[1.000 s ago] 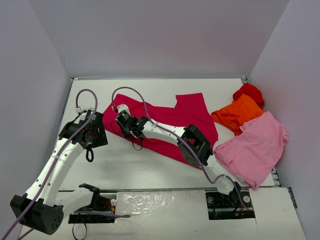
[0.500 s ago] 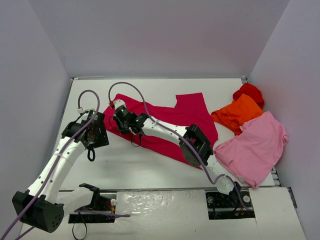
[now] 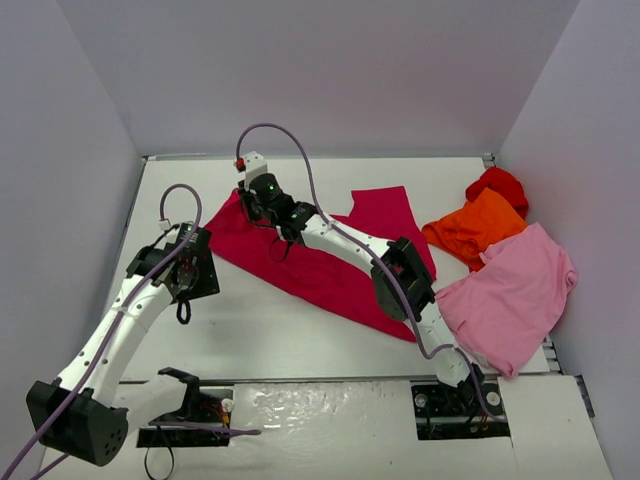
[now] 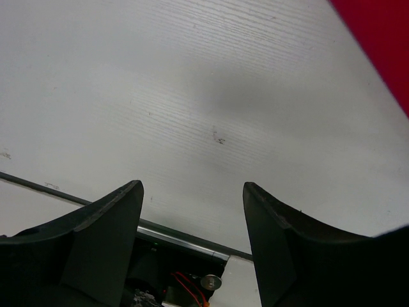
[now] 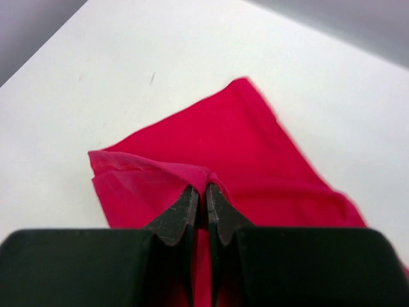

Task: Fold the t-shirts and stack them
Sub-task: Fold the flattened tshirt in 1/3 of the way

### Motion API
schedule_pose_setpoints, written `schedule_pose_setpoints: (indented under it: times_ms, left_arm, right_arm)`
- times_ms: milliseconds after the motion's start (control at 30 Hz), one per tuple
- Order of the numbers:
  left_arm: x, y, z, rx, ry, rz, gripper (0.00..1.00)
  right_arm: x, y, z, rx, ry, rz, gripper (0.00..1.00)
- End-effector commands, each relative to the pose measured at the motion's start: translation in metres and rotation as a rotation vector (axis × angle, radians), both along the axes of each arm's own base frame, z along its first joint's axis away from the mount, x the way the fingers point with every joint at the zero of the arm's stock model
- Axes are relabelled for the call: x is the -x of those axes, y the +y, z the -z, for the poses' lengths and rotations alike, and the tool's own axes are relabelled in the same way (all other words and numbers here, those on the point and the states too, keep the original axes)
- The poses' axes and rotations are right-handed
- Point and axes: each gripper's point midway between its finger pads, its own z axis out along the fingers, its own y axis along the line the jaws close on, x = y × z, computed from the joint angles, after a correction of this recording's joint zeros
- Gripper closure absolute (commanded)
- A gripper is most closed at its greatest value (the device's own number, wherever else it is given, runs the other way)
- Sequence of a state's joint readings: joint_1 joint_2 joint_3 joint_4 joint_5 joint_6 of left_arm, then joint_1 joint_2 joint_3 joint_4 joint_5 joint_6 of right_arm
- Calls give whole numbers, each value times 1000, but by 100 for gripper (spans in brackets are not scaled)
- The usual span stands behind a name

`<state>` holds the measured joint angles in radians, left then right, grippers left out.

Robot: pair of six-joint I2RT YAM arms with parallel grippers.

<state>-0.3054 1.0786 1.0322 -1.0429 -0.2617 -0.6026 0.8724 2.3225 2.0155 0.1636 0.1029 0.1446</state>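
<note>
Four t-shirts lie on the white counter (image 3: 290, 335), one of each colour. The crimson-magenta t-shirt (image 3: 335, 262) is spread mostly flat at the middle. Its long axis runs diagonally, from a far-left end to a near-right corner, with one flap jutting toward the far wall.

To the right of the crimson-magenta t-shirt, the light pink t-shirt (image 3: 510, 300) meets or overlaps its near-right corner. The orange t-shirt (image 3: 473, 228) lies bunched farther back, and the red t-shirt (image 3: 498, 186) is a small heap beyond that, touching the orange one.

The right hand (image 5: 206, 192) is pinched tight on a hemmed fold at the crimson-magenta t-shirt's far-left end, with the cloth peaked up at the fingertips. The left hand (image 4: 192, 192) is just left of that shirt's left edge, above bare counter. Its jaws are apart with nothing between them, and only a red corner shows in its wrist view.
</note>
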Motion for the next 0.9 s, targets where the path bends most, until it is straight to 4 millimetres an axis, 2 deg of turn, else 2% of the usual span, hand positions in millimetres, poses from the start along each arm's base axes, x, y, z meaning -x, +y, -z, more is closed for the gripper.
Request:
schedule_pose_setpoints:
  times_ms: [0, 100, 133, 233, 333, 367, 433, 500, 533, 567, 633, 667, 700, 767, 833, 867]
  left_arm:
    - [-10, -7, -6, 41, -45, 7, 41]
    - [-10, -8, -5, 46, -38, 8, 41]
    - [-9, -8, -5, 46, -37, 8, 41]
    - [-7, -6, -6, 41, -38, 5, 40]
    - [-7, -7, -6, 43, -38, 5, 41]
    - [-8, -8, -7, 47, -39, 9, 41]
    - [-14, -12, -11, 60, -47, 22, 45]
    - [-24, -18, -18, 78, -65, 39, 55]
    - [-29, -21, -18, 83, -61, 45, 68]
    - [-37, -25, -21, 90, -79, 55, 78]
    - [-54, -36, -26, 113, -95, 75, 95]
    - [-66, -42, -28, 122, -99, 85, 100]
    - [-78, -48, -28, 129, -98, 95, 100]
    - [-99, -60, -31, 146, -98, 115, 100]
    - [-120, -67, -24, 135, -85, 119, 100]
    - [-140, -72, -21, 124, -93, 117, 100]
  right_arm:
    - [-43, 6, -33, -100, -220, 46, 71]
    - [-66, 2, -33, -123, -232, 91, 18]
    - [-72, -1, -35, -125, -241, 107, 3]
    - [-79, -17, -41, -90, -268, 176, 2]
    - [-73, -37, -50, -61, -265, 226, 11]
    - [-63, -45, -55, -54, -244, 232, 14]
    - [-45, -60, -78, -71, -214, 250, 28]
    - [-24, -81, -82, -41, -182, 286, 41]
    - [-11, -93, -60, 17, -151, 299, 58]
    - [-3, -106, -56, 46, -145, 325, 69]
    - [13, -151, -63, 85, -123, 452, 94]
    - [19, -172, -58, 116, -110, 503, 100]
    - [23, -191, -47, 153, -93, 534, 100]
    - [36, -217, -50, 155, -71, 573, 100]
    - [47, -230, -43, 158, -50, 582, 100]
    - [54, -239, -42, 154, -35, 587, 100]
